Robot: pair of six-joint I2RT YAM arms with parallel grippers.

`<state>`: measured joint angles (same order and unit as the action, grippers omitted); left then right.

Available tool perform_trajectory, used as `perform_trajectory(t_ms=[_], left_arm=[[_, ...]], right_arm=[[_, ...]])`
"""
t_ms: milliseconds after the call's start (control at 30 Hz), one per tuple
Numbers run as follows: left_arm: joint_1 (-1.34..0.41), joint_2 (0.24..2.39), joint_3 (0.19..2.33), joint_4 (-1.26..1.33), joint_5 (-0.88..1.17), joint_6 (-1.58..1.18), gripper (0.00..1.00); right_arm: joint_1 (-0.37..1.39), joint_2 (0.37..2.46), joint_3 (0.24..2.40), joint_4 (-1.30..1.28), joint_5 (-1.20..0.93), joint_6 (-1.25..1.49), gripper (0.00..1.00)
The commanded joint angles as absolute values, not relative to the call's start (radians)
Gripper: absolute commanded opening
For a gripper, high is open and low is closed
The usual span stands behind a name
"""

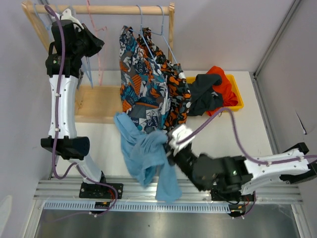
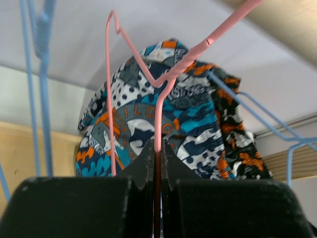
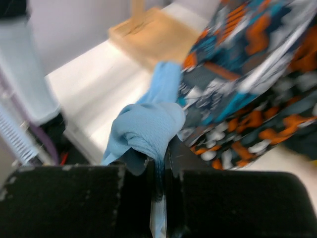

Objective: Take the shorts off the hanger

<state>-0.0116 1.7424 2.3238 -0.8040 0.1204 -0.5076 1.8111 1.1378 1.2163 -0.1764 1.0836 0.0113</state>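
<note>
The light blue shorts (image 1: 143, 156) hang off the hanger, bunched in my right gripper (image 1: 169, 148), which is shut on a fold of them (image 3: 148, 126) just in front of the rack. My right gripper (image 3: 159, 153) has the cloth pinched between its jaws. My left gripper (image 1: 99, 45) is up at the rack's left end, shut on the wire of a bare pink hanger (image 2: 171, 74). In the left wrist view that gripper (image 2: 158, 151) clamps the wire upright. Blue-and-orange print shorts (image 1: 138, 79) and orange-black-white blotch shorts (image 1: 176, 91) hang on blue hangers (image 1: 151, 29).
A yellow bin (image 1: 237, 94) at the back right holds orange shorts (image 1: 223, 84) and dark grey shorts (image 1: 203, 94). The wooden rack's rod (image 1: 109, 9) and base board (image 1: 99, 101) stand at the back. More blue hangers (image 2: 42, 99) hang beside my left gripper.
</note>
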Motion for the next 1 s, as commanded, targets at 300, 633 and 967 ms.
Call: perform_trajectory(t_ms=[300,633,967], left_arm=[[-0.005,1.566,2.083,-0.747,0.189,-0.465,0.89],[-0.005,1.415,1.849,-0.686,0.261,-0.462,0.99],[-0.005,1.255,1.658,-0.607,0.363,-0.457,0.99]], right_arm=[[1.392,1.239,1.998,0.034,0.935,-0.662,0.0],[0.858,1.526,2.453,-0.072,0.674,-0.632,0.0],[0.353,1.696,2.476,-0.014,0.373,-0.198,0.0]])
